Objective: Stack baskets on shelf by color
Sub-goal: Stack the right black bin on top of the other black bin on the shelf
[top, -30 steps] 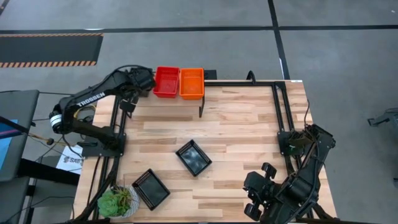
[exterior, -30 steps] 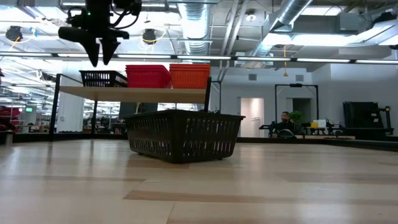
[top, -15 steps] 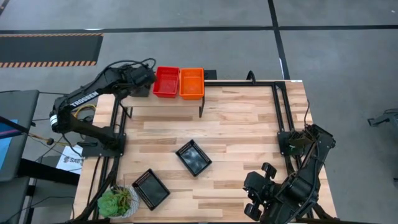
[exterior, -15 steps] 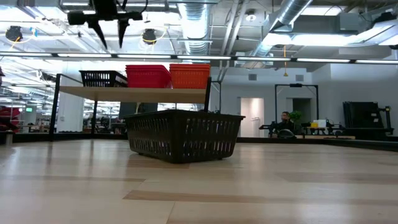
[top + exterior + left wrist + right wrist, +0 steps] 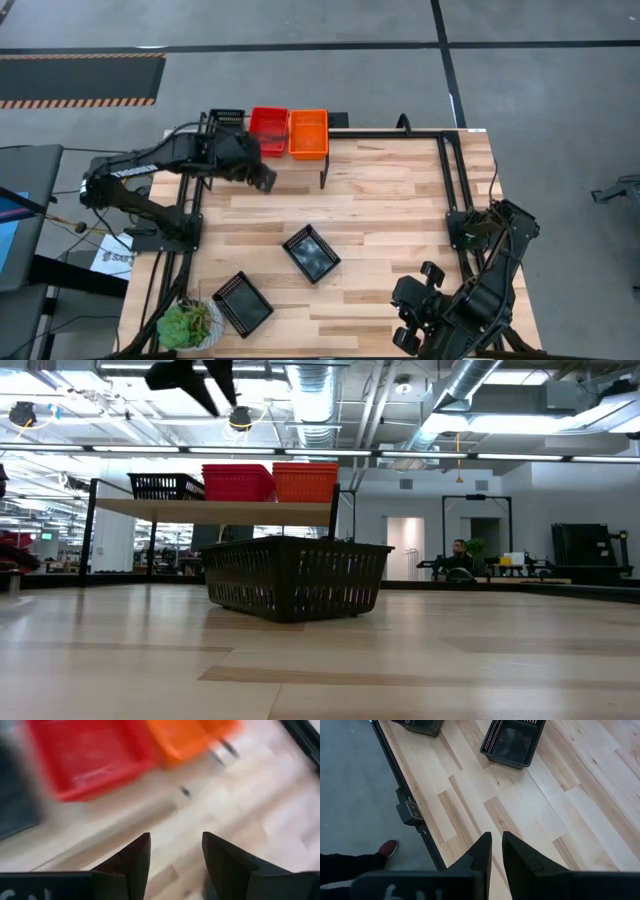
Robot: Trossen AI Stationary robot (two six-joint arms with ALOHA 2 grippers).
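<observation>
The left gripper (image 5: 262,178) hangs open and empty over the table (image 5: 400,200), just in front of the shelf (image 5: 215,508). The right gripper (image 5: 495,851) is closed on nothing, parked at the table's near right corner. On the shelf sit a black basket (image 5: 226,117), red baskets (image 5: 268,130) and orange baskets (image 5: 308,133) side by side. Two more black baskets (image 5: 311,253) (image 5: 242,303) lie empty on the table, one beside a plant (image 5: 188,324).

black baskets: I count three, one (image 5: 226,117) on the shelf behind my left gripper, two (image 5: 311,253) (image 5: 243,302) on the table
red stack (image 5: 268,131): one
orange stack (image 5: 308,133): one
potted plant (image 5: 187,325): one
</observation>
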